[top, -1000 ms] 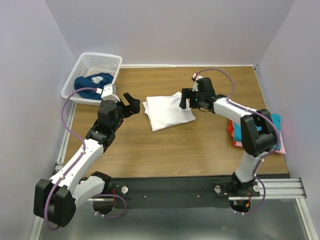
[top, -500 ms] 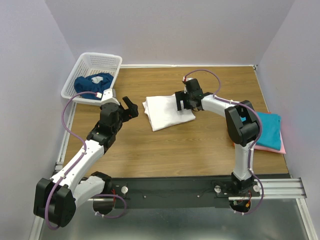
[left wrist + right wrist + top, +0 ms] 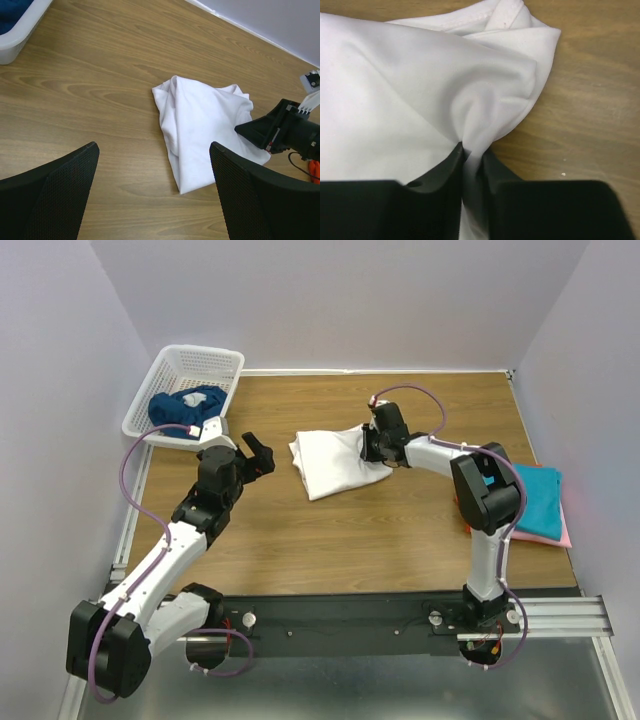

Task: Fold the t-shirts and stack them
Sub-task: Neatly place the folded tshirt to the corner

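Note:
A folded white t-shirt [image 3: 335, 462] lies in the middle of the table, also seen in the left wrist view [image 3: 205, 120] and close up in the right wrist view [image 3: 405, 95]. My right gripper [image 3: 374, 447] is shut on the white t-shirt's right edge, with a pinch of cloth bunched between its fingers [image 3: 492, 175]. My left gripper [image 3: 257, 454] hangs open to the left of the shirt, apart from it, nothing between its pads [image 3: 60, 185]. A teal t-shirt [image 3: 530, 498] lies on a pink one [image 3: 558, 536] at the right edge. A dark blue t-shirt [image 3: 185, 405] sits in the basket.
The white lattice basket [image 3: 190, 368] stands at the back left corner. The right arm's elbow [image 3: 485, 490] stands over the stack at the right. A basket corner [image 3: 15, 40] shows in the left wrist view.
My right gripper moved left onto the shirt's right edge and shut on the cloth. The arm's elbow swung left over the stack at the right. The left arm barely moved.

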You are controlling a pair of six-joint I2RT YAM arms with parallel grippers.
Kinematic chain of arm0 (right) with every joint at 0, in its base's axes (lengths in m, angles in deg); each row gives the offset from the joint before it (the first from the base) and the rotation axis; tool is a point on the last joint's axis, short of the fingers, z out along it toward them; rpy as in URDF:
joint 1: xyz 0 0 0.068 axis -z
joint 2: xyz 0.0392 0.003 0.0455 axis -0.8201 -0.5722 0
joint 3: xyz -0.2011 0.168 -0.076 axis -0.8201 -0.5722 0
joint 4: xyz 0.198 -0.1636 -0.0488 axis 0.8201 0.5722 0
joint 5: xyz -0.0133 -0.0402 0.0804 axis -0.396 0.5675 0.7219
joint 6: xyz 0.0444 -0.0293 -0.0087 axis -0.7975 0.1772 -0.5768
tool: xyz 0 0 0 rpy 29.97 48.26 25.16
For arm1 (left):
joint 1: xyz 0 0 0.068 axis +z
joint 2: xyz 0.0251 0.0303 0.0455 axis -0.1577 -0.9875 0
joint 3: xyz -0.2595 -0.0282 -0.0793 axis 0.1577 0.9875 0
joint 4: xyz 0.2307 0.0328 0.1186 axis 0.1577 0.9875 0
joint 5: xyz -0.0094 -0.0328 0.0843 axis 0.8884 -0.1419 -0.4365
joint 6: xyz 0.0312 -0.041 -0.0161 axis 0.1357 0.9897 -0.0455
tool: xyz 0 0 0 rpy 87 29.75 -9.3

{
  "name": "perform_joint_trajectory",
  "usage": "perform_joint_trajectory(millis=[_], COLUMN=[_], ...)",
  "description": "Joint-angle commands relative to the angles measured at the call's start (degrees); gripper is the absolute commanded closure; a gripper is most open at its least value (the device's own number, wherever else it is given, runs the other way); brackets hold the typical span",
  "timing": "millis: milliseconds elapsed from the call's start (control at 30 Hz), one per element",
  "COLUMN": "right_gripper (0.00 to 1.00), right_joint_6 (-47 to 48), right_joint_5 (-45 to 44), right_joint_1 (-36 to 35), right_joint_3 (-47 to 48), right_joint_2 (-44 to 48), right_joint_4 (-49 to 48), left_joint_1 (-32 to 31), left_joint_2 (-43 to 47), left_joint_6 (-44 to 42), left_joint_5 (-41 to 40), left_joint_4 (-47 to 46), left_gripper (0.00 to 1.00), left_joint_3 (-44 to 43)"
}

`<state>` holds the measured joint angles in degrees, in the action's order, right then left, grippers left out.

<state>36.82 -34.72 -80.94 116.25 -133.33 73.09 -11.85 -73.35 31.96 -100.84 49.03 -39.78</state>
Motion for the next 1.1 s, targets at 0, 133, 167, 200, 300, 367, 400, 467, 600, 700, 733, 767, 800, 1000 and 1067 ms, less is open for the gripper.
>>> perform_joint_trajectory(millis=[0,133,167,200,300,367,400,467,600,700,733,767,800,1000,1067], right_gripper=[0.8,0.95,0.99,0.99,0.99,0.99,0.99,0.99,0.99,0.99,0.99,0.99,0.99,0.99,0.99], right_joint_6=[-2.64,-2.11,-1.85,-1.41,0.08,2.27,3.41,4.56,6.15,6.59,6.59,7.2,8.94,13.35,14.49], right_joint_5=[1.44,-3.57,-4.62,-5.85,-12.09,-15.52,-16.4,-18.95,-24.83,-31.86,-35.36,-36.52,-37.49,-46.89,-48.66], right_joint_1=[-1.31,-1.66,-1.66,-1.66,-1.66,-1.66,-1.66,-1.66,-1.75,-1.66,-1.58,-1.58,-1.58,-1.58,-1.58], right_joint_3=[-6.4,-10.35,-12.62,-13.78,-18.26,-19.93,-21.16,-21.87,-22.23,-20.91,-20.3,-19.77,-19.68,-19.07,-18.36], right_joint_2=[-0.66,5.57,7.07,10.48,15.42,19.99,21.57,26.49,33.79,37.74,38.71,39.59,41.26,46.54,48.12], right_joint_4=[7.48,7.48,7.48,7.57,7.74,9.4,10.2,12.91,18.72,23.56,24.44,25.66,26.11,27.96,29.27], left_joint_1=[0.45,0.45,0.45,0.54,0.54,0.54,0.54,0.54,0.54,0.54,0.54,0.54,0.54,0.54,0.54], left_joint_2=[1.03,1.21,1.21,1.3,1.47,1.47,1.56,2.0,2.97,3.67,3.76,4.02,4.28,5.87,6.04], left_joint_6=[-0.33,-0.59,-0.76,-0.94,-1.38,-2.08,-2.26,-2.35,-2.52,-2.52,-2.44,-2.52,-2.52,-2.52,-2.52], left_joint_5=[-1.91,-1.73,-1.38,-1.21,-0.33,0.46,1.6,2.48,3.45,3.63,3.72,3.89,4.07,3.72,3.54], left_joint_4=[0.36,0.36,0.45,0.45,0.27,-0.17,-0.17,-0.69,-1.4,-2.01,-2.1,-2.1,-2.02,-2.45,-2.72], left_gripper=[0.02,0.02,0.02,0.02,0.02,0.02,0.02,0.02,0.02,0.02,0.02,0.02,0.02,0.02,0.02], left_joint_3=[0.57,0.56,0.48,0.39,0.56,0.74,0.65,0.91,1.35,2.06,2.06,2.06,1.97,2.58,2.85])
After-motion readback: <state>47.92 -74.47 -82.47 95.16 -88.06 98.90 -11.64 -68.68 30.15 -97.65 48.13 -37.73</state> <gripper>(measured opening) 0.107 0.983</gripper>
